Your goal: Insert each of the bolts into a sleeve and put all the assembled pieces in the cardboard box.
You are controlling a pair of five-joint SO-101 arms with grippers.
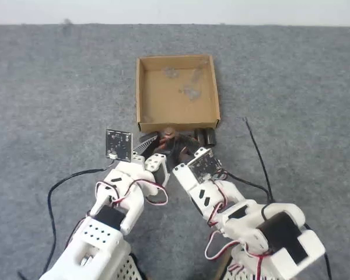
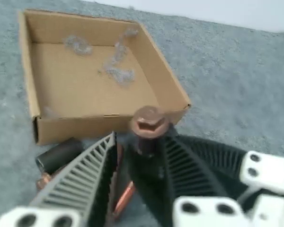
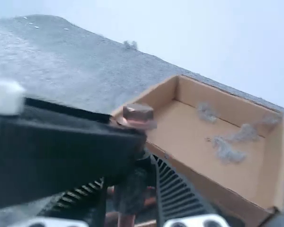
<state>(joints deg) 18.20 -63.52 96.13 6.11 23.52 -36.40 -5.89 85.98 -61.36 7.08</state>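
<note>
Just before cardboard box [image 1: 178, 90], bolt [image 2: 149, 124] was seen seated in sleeve [image 3: 130, 194], gripped by right tool [image 3: 132, 182]; left tool [image 2: 137, 146] was parted alongside. Judged rigid, smooth, light; sleeve body best gripped, held upright.

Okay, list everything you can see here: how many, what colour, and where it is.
brown cardboard box: one, open-topped, on the carpet beyond the arms.
grey fluff wisps: about three, on the box's floor.
copper-coloured hex-head bolt: one, upright where the arms meet.
copper-coloured pieces: two, lying on the carpet below it.
black cylindrical sleeves: three, lying before the box's front wall.
grey carpet: one, covering the table.
white robot arms: two, side by side, meeting before the box.
</note>
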